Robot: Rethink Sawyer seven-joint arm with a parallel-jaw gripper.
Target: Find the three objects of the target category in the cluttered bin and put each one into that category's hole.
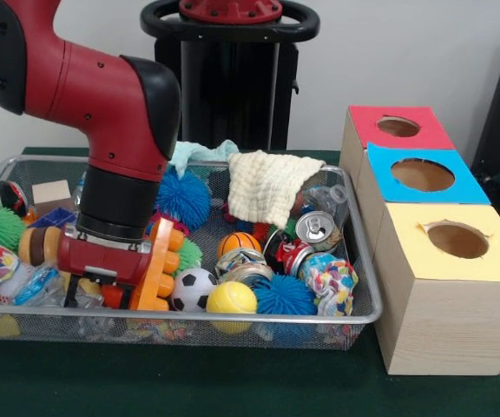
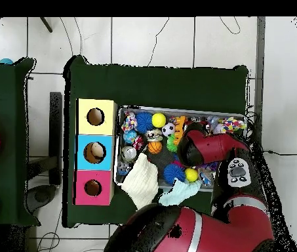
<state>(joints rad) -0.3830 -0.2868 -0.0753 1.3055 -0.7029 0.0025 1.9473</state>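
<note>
Gripper (image 1: 94, 291) digging low in mesh bin (image 1: 367, 295), orange toy (image 1: 156, 265) blocking it, soccer ball (image 1: 193, 288) just beside; can't tell abt fingers.

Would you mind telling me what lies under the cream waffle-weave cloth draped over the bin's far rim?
Under the cream waffle-weave cloth, a clear plastic bottle pokes out at its right, beside a silver drink can. Whatever sits beneath the cloth's middle is covered, in the overhead view too.

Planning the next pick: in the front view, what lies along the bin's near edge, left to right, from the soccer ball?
Soccer ball → yellow ball → blue spiky ball → crumpled spotted wrapper.
</note>
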